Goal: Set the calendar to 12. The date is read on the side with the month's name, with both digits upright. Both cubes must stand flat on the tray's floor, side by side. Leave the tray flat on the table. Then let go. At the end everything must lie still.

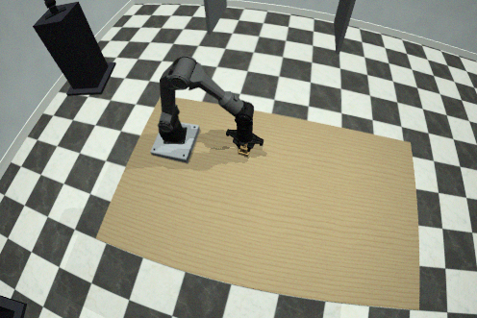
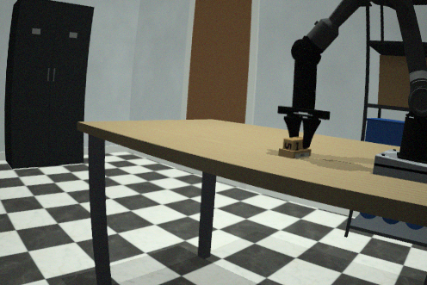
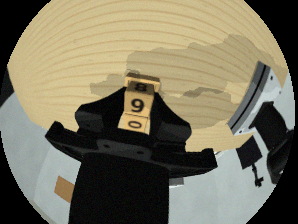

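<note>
My gripper (image 1: 243, 146) (image 2: 300, 140) (image 3: 139, 95) points down, fingers part-way apart, and appears shut on a wooden number cube at the tray. In the wrist view, a 9 face (image 3: 137, 105) and a 0 face (image 3: 134, 124) show in a column between the fingers, with a shaded 8 (image 3: 141, 87) beyond. In the exterior view a cube shows a 5-like digit (image 2: 287, 145) at left and a 1 (image 2: 297, 144) at right. The tray (image 2: 285, 152) is low on the table, a label on its right side. A finger covers part of that side; how the second cube sits is unclear.
The arm's base plate (image 1: 175, 154) (image 2: 383, 164) stands at one end of the wooden table (image 1: 269, 210) (image 2: 181, 141), near the tray. The table edge (image 2: 151, 151) runs in front of the tray in the exterior view. The desk, cabinet and shelf stand away from this table.
</note>
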You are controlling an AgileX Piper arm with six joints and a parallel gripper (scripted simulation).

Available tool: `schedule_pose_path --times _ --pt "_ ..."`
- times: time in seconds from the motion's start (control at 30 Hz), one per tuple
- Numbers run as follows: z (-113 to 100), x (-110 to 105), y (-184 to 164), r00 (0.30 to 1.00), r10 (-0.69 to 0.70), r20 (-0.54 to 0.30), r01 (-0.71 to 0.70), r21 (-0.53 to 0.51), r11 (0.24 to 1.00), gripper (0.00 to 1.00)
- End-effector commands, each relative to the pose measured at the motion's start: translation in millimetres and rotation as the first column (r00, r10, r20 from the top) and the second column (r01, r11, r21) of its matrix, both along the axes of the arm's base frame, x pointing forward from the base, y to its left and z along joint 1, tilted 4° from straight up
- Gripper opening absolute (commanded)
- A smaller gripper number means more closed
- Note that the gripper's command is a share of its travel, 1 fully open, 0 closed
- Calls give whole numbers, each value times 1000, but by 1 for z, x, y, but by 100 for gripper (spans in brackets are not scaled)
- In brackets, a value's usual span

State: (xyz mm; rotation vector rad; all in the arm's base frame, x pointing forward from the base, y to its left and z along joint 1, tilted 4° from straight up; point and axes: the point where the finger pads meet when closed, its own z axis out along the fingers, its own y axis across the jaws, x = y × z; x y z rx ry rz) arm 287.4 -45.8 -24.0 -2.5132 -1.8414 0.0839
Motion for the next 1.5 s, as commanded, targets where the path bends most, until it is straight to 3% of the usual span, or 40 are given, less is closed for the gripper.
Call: schedule_pose_path --times 0.0,0.07,0.1,0.37,0.4,0.83,1.17,1.47 --pt "-1 -1 0 1000 -1 -4 1 0 1000 43" --pt "-1 -1 0 1000 -1 -4 1 0 1000 43" --pt "-1 -1 0 1000 -1 -4 1 0 1000 49" --pt "-1 -1 0 1000 -1 -4 1 0 1000 59" --pt "-1 -1 0 1000 -1 -4 1 0 1000 64" --pt "0 -1 0 1000 -1 -3 1 0 1000 64" --pt "25 2 0 1000 -1 3 1 0 1000 64" --pt "72 5 1 1000 0 3 0 0 1000 64"
